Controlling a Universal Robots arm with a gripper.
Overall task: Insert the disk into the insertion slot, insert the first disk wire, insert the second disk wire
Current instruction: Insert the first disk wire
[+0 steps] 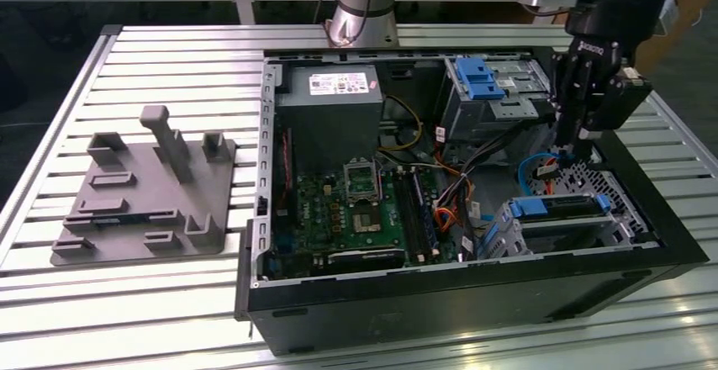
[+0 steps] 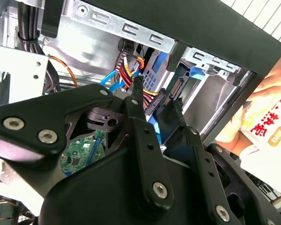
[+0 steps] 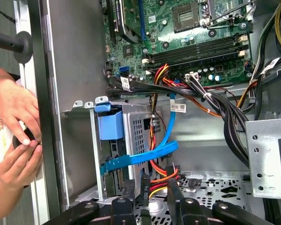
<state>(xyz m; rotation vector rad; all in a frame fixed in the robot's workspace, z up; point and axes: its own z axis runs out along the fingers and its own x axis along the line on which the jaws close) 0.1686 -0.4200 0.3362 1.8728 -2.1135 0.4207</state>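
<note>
The disk point(image 1: 557, 208), silver in a blue carrier, lies inside the insertion slot point(image 1: 574, 234), a low perforated cage at the case's corner nearest the exterior view's right. My gripper point(image 1: 583, 139) hangs just behind that cage. In the second wrist view the gripper point(image 2: 157, 98) is shut on a black connector point(image 2: 161, 95) that ends a red, yellow and orange wire bundle. In the first wrist view those wires point(image 3: 158, 180) run between the fingers of the gripper point(image 3: 157, 186), beside the slot point(image 3: 138, 133). A flat blue wire point(image 3: 140, 157) reaches across to the cage's edge.
A taller cage with a blue latch point(image 1: 480, 77) stands left of the gripper. The motherboard point(image 1: 359, 210) and black cable bundles point(image 3: 225, 112) fill the case floor. A person's hands point(image 3: 14, 140) are beyond the case rim. A grey fixture point(image 1: 146, 193) sits at the exterior view's left.
</note>
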